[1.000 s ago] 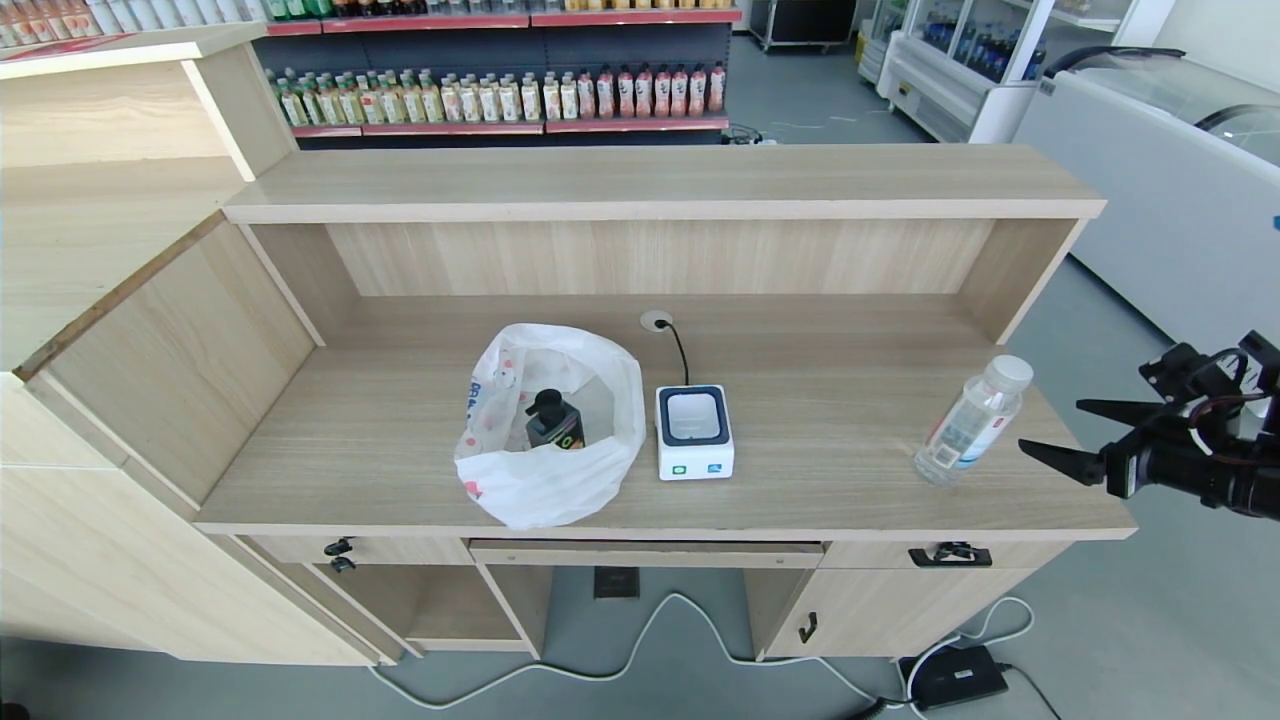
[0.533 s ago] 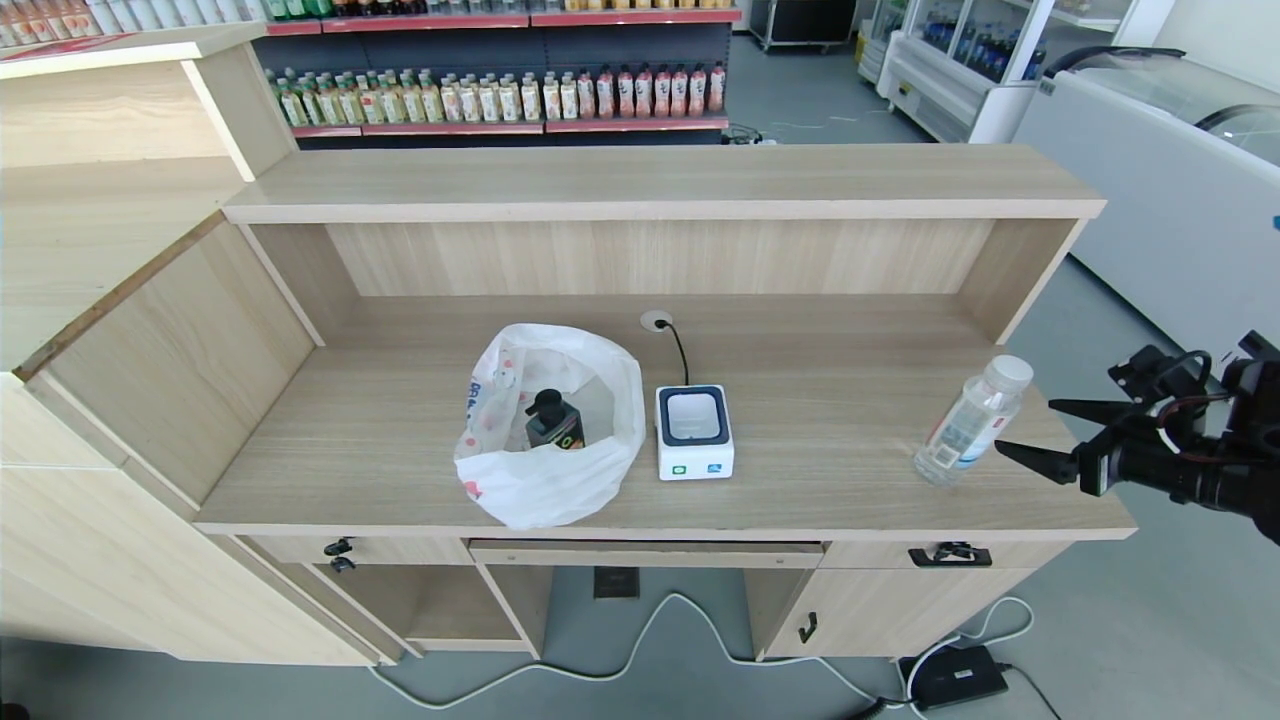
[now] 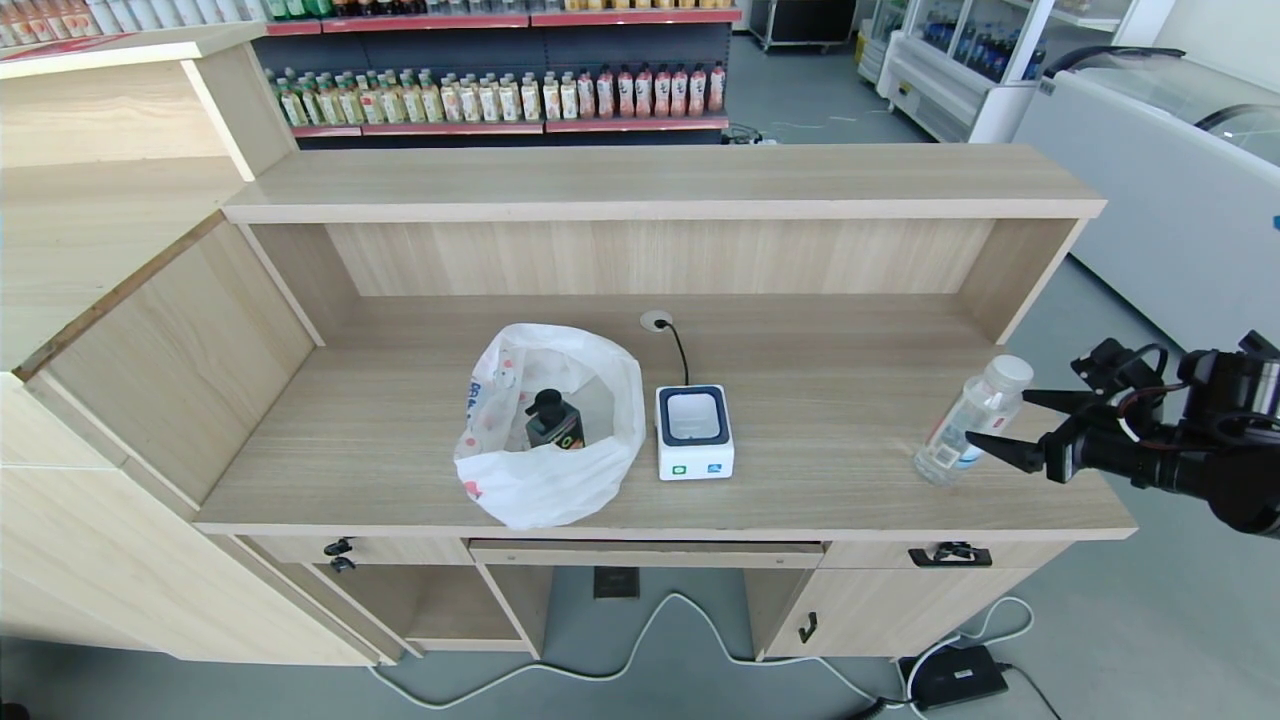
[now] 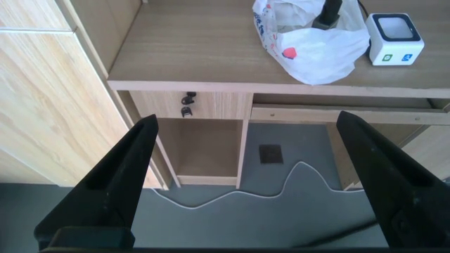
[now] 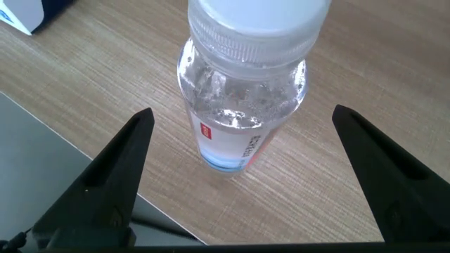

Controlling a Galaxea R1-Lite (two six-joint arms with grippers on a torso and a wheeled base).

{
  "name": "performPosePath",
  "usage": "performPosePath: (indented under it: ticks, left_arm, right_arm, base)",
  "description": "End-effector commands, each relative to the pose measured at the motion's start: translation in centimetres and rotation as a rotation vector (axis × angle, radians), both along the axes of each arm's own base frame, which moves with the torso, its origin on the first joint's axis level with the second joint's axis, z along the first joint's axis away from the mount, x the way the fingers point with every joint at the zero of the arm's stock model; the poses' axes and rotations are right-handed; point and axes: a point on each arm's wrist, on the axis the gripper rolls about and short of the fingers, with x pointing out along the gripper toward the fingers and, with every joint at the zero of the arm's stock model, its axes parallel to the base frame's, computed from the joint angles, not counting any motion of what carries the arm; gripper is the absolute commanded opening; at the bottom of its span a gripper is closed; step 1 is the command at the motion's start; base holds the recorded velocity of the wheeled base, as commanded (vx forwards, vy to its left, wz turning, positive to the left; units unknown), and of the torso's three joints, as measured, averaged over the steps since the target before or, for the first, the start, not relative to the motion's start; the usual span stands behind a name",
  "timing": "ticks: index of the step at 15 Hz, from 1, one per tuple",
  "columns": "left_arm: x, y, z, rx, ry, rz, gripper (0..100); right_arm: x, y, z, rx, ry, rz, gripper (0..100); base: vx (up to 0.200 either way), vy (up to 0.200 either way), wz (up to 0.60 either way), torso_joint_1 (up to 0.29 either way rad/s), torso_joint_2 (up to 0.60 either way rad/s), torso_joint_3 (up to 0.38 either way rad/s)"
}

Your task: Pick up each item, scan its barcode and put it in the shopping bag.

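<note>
R gripper (image 3: pixel 997 417) spread wide at counter's (image 3: pixel 800 490) right end; water bottle (image 3: pixel 962 428) stands upright there, in line w/ the gap, no contact. L gripper (image 4: pixel 246 118) also wide, empty, out front below countertop. Shopping bag (image 3: pixel 540 485) just beside scanner (image 3: pixel 694 432), dark bottle (image 3: pixel 552 420) inside.

The bottle (image 3: pixel 972 420) is clear plastic, bag (image 3: pixel 545 485) thin plastic, counter (image 3: pixel 830 420) matt wood.

The wooden counter (image 3: pixel 830 420) bears a shopping bag (image 3: pixel 540 485), scanner (image 3: pixel 694 432) and water bottle (image 3: pixel 965 425).
</note>
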Motion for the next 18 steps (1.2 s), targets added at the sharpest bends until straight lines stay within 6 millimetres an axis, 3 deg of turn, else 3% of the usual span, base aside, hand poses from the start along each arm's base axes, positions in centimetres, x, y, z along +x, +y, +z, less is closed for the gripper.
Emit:
performPosePath:
  ticks: [1, 18]
  left_arm:
    - [0.0, 0.0, 0.0, 0.000, 0.000, 0.002, 100]
    - [0.0, 0.0, 0.0, 0.000, 0.000, 0.002, 100]
  right_arm:
    - [0.5, 0.2, -0.5, 0.002, 0.007, 0.008, 100]
    - [3.5, 1.6, -2.2, -0.001, -0.007, 0.064, 100]
  base:
    - [0.000, 0.000, 0.00, 0.000, 0.00, 0.000]
    - [0.000, 0.000, 0.00, 0.000, 0.00, 0.000]
